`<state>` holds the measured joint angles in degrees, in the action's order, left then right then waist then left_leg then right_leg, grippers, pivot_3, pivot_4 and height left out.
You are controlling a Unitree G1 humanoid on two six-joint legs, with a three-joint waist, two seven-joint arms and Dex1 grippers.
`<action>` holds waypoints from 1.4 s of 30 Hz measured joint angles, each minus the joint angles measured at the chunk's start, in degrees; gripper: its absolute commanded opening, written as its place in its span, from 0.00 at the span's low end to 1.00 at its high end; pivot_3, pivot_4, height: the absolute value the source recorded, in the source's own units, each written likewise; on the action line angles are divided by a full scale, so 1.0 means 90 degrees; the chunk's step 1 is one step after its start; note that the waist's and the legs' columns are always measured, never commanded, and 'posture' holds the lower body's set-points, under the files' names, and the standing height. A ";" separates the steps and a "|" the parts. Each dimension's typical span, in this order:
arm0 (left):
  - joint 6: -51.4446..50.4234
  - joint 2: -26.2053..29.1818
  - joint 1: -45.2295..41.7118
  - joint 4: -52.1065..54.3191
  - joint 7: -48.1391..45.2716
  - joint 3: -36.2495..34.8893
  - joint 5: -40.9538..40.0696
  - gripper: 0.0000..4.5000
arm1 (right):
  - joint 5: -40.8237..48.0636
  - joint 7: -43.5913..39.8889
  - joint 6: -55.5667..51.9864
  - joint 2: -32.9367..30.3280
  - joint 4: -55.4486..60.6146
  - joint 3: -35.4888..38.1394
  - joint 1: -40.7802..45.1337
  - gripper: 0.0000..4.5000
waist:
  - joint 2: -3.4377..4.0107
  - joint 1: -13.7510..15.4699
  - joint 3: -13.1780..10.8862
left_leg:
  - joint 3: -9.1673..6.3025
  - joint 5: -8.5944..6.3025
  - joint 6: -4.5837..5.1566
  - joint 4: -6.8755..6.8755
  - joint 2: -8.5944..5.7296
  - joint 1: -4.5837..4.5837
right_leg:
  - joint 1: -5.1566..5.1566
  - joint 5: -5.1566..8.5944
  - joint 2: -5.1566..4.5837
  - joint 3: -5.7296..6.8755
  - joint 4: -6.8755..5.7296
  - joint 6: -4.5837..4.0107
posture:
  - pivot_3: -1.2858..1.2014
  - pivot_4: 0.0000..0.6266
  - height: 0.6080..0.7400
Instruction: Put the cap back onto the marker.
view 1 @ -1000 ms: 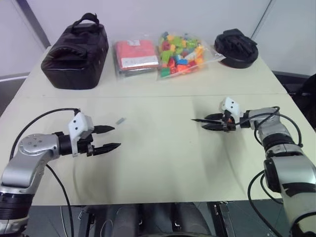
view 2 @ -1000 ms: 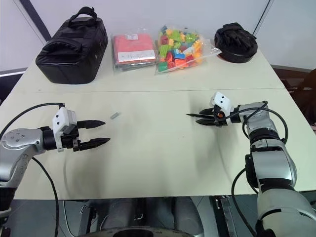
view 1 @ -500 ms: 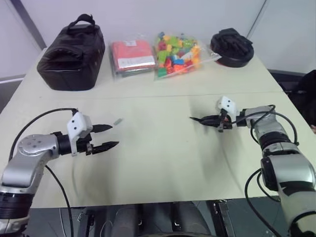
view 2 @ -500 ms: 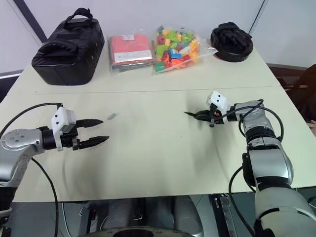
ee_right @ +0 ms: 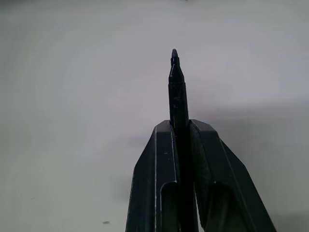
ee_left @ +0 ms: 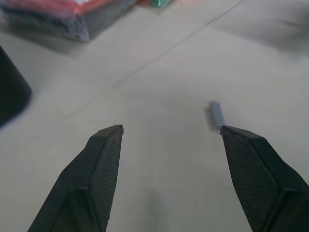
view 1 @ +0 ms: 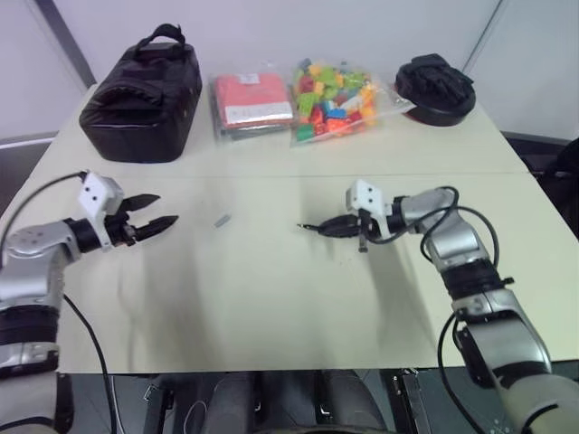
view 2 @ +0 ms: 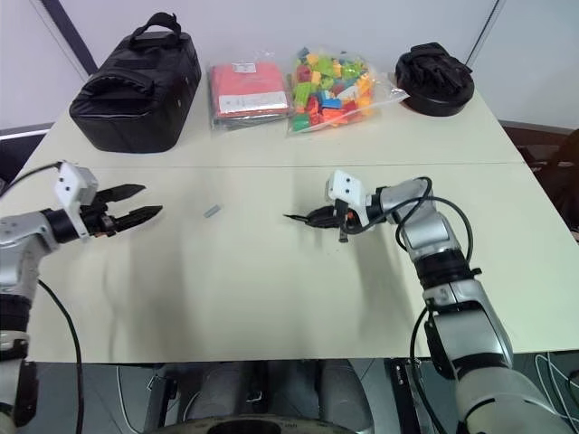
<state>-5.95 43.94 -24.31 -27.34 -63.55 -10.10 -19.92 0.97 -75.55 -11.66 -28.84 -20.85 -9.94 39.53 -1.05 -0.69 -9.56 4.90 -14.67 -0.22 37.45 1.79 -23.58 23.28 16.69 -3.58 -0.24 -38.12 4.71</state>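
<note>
The marker is clamped between the closed fingers of the right gripper, its pointed black tip projecting past the fingertips toward the table's left edge, held just above the table near the middle of its width. The cap, a tiny pale tube, lies loose on the tabletop between the two grippers, nearer the left edge than the marker is, and apart from both. The left gripper is held close to the left edge with its fingers spread wide and nothing between them; in the left wrist view the cap is seen lying just ahead of one fingertip rather than centred in the gap. The step in hand is judged to be the picking up of the cap, the capping itself not yet being begun. For this to be done well, the open fingers should be centred over the cap before being lowered, and closed across its narrow width so that its open end is left free and can be turned toward the marker tip. Because the cap is small and light, a grazing touch is likely to send it rolling. The marker is best kept steady until the cap is secured.
</note>
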 measured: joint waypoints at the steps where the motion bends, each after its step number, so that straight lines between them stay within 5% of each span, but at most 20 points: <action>1: 0.0056 -0.0135 -0.0072 -0.0151 -0.0010 0.0052 0.0049 0.75 | 0.0021 0.0026 -0.0113 -0.0051 0.0188 -0.0034 -0.0065 0.00 | 0.0000 -0.0002 0.0000 | -0.0001 0.0000 0.0000 0.0003 0.0002 -0.0001 | -0.0001 0.0000 0.0000 0.0002 -0.0001 0.0001 | 0.52 0.24 1.00; 10: 0.0626 -0.1072 -0.0549 -0.0982 -0.0121 0.0549 0.0390 0.75 | 0.0308 0.0274 -0.0777 -0.0448 0.1202 -0.0038 -0.0489 0.00 | -0.0002 -0.0025 -0.0001 | -0.0009 0.0000 -0.0001 0.0004 0.0008 -0.0001 | -0.0001 -0.0001 0.0008 0.0012 -0.0001 0.0001 | 0.52 0.24 1.00; 20: 0.1562 -0.1375 -0.1185 -0.2420 0.0028 0.0708 0.0813 0.75 | 0.0550 0.0402 -0.0843 -0.0739 0.1370 -0.0036 -0.0540 0.00 | -0.0003 -0.0002 -0.0001 | -0.0015 0.0000 0.0001 0.0013 0.0007 -0.0002 | -0.0010 -0.0001 0.0013 0.0023 -0.0001 0.0002 | 0.52 0.24 1.00; 38: 0.1987 -0.1783 -0.1476 -0.2898 0.0142 0.0671 0.0983 0.75 | 0.0619 0.0408 -0.0847 -0.0957 0.1368 -0.0038 -0.0476 0.00 | -0.0003 0.0041 -0.0001 | -0.0039 -0.0003 0.0005 0.0039 0.0004 -0.0002 | -0.0033 -0.0001 0.0000 0.0043 -0.0003 0.0003 | 0.52 0.24 1.00; 42: 0.2063 -0.1807 -0.1476 -0.2919 0.0142 0.0670 0.1034 0.44 | 0.0625 0.0447 -0.0847 -0.0958 0.1368 -0.0038 -0.0477 0.00 | -0.0003 0.0040 -0.0001 | -0.0041 -0.0003 0.0005 0.0039 0.0004 -0.0002 | -0.0033 -0.0001 -0.0002 0.0043 -0.0002 0.0003 | 0.52 0.24 1.00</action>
<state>12.62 27.67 -37.59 -53.61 -62.27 -4.07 -10.61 6.59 -71.52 -19.28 -37.46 -8.54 -10.29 35.24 -1.07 -0.33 -9.57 4.54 -14.70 -0.17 37.80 1.83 -23.60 22.98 16.68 -3.60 0.15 -38.14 4.73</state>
